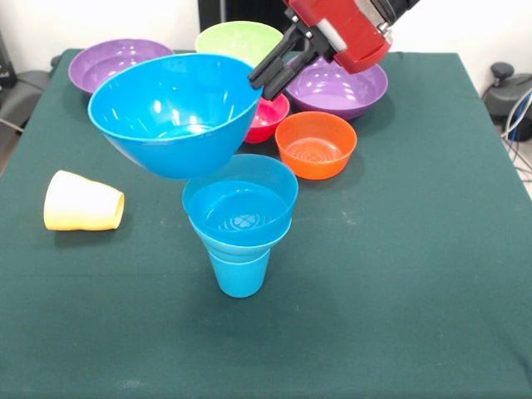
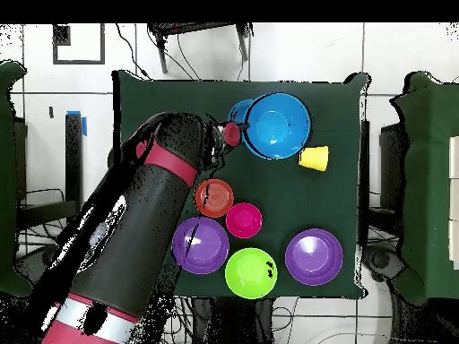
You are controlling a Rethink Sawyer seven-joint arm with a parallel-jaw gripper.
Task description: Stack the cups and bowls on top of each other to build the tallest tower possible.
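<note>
My gripper (image 1: pixel 264 79) is shut on the rim of a large blue bowl (image 1: pixel 174 112), which hangs tilted in the air. Below and a little right of it stands the tower: an upright blue cup (image 1: pixel 239 273) with smaller blue bowls (image 1: pixel 240 199) nested in its mouth. A pale yellow cup (image 1: pixel 83 202) lies on its side to the left. From overhead, the held large blue bowl (image 2: pixel 278 125) covers most of the tower, the gripper (image 2: pixel 229 134) is at its left rim, and the yellow cup (image 2: pixel 314 159) lies beside it.
Behind the tower sit an orange bowl (image 1: pixel 316 143), a pink-red bowl (image 1: pixel 270 119), two purple bowls (image 1: pixel 116 62) (image 1: pixel 341 87) and a lime green bowl (image 1: pixel 239 40). The green tablecloth (image 1: pixel 399 274) runs to the table edges.
</note>
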